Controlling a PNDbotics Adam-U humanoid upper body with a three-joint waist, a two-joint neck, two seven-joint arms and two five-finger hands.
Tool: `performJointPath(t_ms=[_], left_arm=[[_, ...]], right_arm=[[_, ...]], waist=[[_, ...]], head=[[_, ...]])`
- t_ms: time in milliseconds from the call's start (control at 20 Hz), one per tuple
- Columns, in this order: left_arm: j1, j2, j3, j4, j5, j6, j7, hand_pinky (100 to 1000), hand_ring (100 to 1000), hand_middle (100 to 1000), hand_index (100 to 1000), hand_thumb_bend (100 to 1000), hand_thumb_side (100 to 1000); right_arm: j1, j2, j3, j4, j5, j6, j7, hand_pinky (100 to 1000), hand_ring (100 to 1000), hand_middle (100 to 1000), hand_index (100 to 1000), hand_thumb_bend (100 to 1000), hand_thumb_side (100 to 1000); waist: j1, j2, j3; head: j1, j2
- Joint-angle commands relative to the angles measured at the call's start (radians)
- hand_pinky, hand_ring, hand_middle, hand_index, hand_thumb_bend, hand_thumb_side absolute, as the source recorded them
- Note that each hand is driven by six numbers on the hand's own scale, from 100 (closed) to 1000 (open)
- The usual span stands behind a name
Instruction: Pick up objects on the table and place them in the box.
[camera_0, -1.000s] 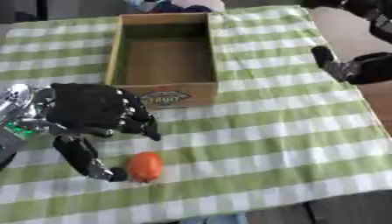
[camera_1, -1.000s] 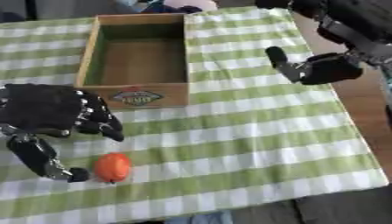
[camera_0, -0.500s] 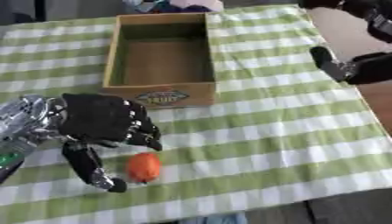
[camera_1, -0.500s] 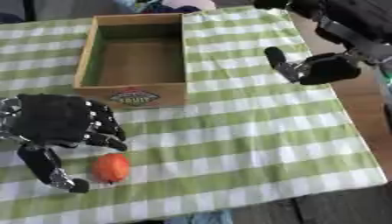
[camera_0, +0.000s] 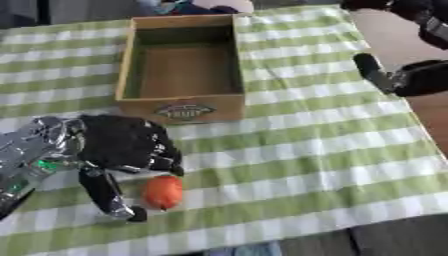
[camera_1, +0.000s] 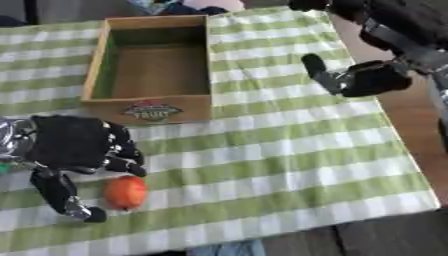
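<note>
Here, left hand (camera_0: 118, 145) fingers open beside orange ball (camera_0: 163, 191), right hand (camera_1: 363, 77) open.

The left hand (camera_0: 122, 145) is black, with a shiny silver forearm showing a small green spot. The right hand (camera_1: 363, 80) is black with silver-grey metal parts.

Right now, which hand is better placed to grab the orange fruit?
Left. The left hand is right at the orange fruit, thumb and fingers around it. The right hand hangs by the table's far right edge.
</note>
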Motion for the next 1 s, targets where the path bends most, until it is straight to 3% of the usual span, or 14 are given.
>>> performJointPath(t_ms=[50, 100, 150, 200, 250, 300, 550, 750, 1000], left_arm=[[-0.002, 0.005, 0.007, 0.013, -0.023, -0.264, -0.248, 690, 666, 691, 841, 392, 548], [0.001, 0.003, 0.007, 0.019, -0.028, -0.264, -0.237, 676, 650, 675, 828, 379, 506], [0.003, 0.001, 0.008, 0.024, -0.03, -0.264, -0.222, 626, 598, 613, 777, 309, 371], [0.005, -0.001, 0.011, 0.027, -0.026, -0.264, -0.197, 611, 582, 596, 761, 278, 358], [0.007, -0.001, 0.015, 0.029, -0.018, -0.264, -0.166, 564, 532, 539, 707, 144, 308], [0.009, 0.0, 0.021, 0.031, -0.008, -0.264, -0.133, 547, 513, 518, 686, 105, 296], [0.022, 0.016, 0.049, 0.029, 0.065, -0.264, -0.018, 463, 424, 407, 581, 100, 261], [0.023, 0.056, 0.088, 0.012, 0.152, -0.264, -0.04, 471, 424, 401, 576, 100, 262], [0.006, 0.145, 0.186, -0.051, 0.265, -0.236, -0.044, 483, 432, 407, 575, 100, 266]], right_arm=[[-0.012, -0.02, -0.007, -0.016, -0.009, -0.002, 0.003, 795, 818, 826, 967, 100, 391], [-0.013, -0.02, -0.006, -0.016, -0.01, -0.002, 0.003, 795, 818, 826, 967, 100, 389], [-0.013, -0.019, -0.006, -0.016, -0.01, -0.002, 0.003, 795, 818, 826, 967, 100, 393], [-0.013, -0.02, -0.007, -0.016, -0.01, -0.002, 0.003, 795, 818, 826, 967, 100, 393], [-0.013, -0.02, -0.007, -0.016, -0.01, -0.001, 0.003, 795, 819, 826, 967, 100, 390], [-0.013, -0.02, -0.007, -0.016, -0.01, -0.001, 0.003, 795, 819, 826, 967, 100, 390], [-0.013, -0.021, -0.007, -0.017, -0.01, -0.001, 0.004, 795, 819, 826, 967, 100, 387], [-0.011, -0.023, -0.007, -0.017, -0.01, 0.0, 0.005, 795, 819, 826, 967, 100, 392], [-0.007, -0.025, -0.005, -0.016, -0.011, -0.001, 0.01, 795, 819, 825, 966, 100, 394]], waist=[[-0.003, -0.015, -0.002], [-0.004, -0.014, -0.002], [-0.004, -0.014, -0.001], [-0.004, -0.014, -0.001], [-0.003, -0.014, -0.001], [-0.003, -0.014, -0.001], [-0.002, -0.013, 0.001], [-0.002, -0.015, -0.001], [0.003, -0.019, -0.003]], head=[[-0.003, -0.002], [-0.003, -0.002], [-0.003, -0.002], [-0.004, -0.002], [-0.004, -0.003], [-0.004, -0.004], [-0.008, -0.006], [-0.008, -0.009], [-0.013, -0.013]])
